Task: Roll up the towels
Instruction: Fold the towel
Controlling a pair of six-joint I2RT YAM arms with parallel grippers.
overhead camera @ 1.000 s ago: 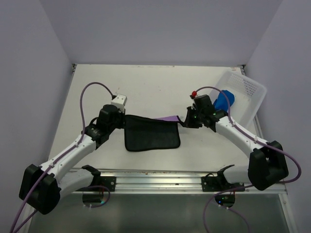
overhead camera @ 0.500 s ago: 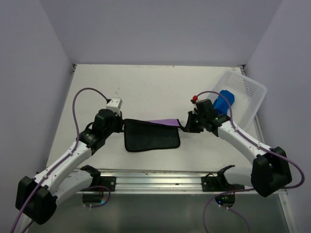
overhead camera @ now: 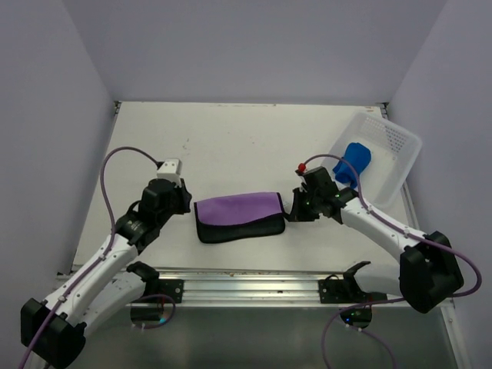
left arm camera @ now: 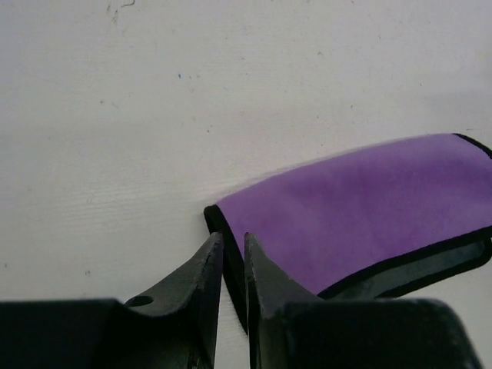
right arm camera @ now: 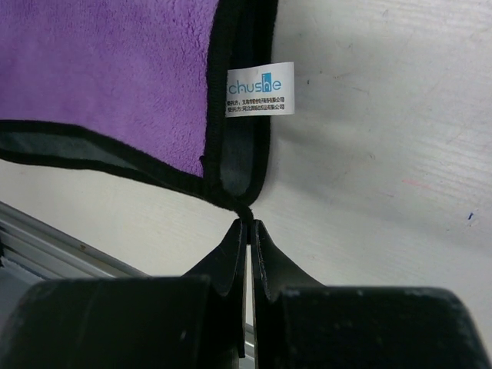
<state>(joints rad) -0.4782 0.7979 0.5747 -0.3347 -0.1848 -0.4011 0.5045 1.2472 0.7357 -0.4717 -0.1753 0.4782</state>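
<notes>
Purple towel (right arm camera: 115, 69) tag (right arm camera: 260, 88) reads "chushe"; R jaws pinch trim corner.

Purple towel (overhead camera: 238, 211) folded: was black face up, now purple up.
Far edge brought over twd near edge of table (overhead camera: 231, 138); only a black strip left along near side. L gripper (overhead camera: 190, 206) + R gripper (overhead camera: 290, 207) both shifted nearer too.

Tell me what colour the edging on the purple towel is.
Black. The towel trim shows best in the right wrist view.
</notes>
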